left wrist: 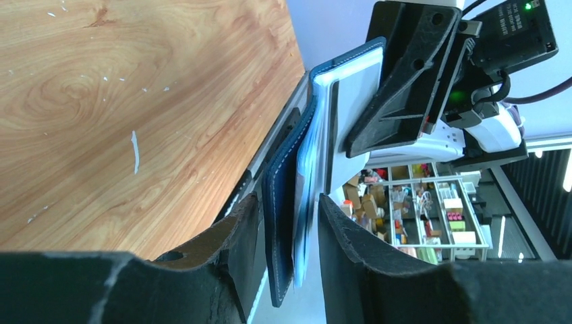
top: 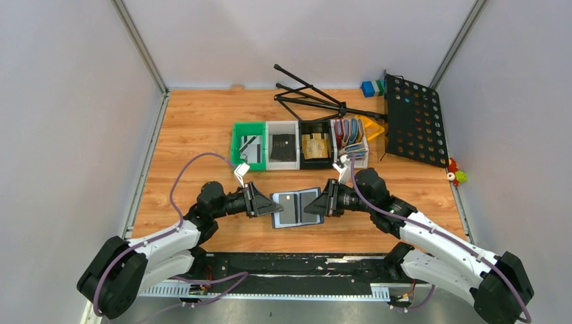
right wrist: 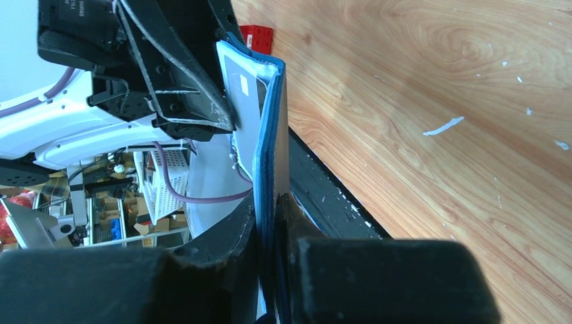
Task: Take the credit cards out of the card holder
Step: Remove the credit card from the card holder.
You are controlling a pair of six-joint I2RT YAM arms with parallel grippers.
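The navy-blue card holder (top: 297, 207) hangs open and flat above the table between my two grippers. A dark grey credit card (top: 287, 200) sits in its pale inside. My right gripper (top: 317, 202) is shut on the holder's right edge; the right wrist view shows its jaws (right wrist: 273, 209) pressed on the blue edge (right wrist: 267, 135), with the grey card (right wrist: 244, 108) beyond. My left gripper (top: 268, 202) straddles the left edge; in the left wrist view (left wrist: 287, 209) small gaps show on both sides of the holder (left wrist: 280, 196), so it is open.
Behind stand a green bin (top: 237, 145) with a silver striped card, a white bin (top: 283, 128) with a dark card, and a black bin (top: 316, 125) with a tan card. Upright coloured holders (top: 351, 135), a black perforated stand (top: 413, 120) and its folded legs (top: 310, 98) lie further back right.
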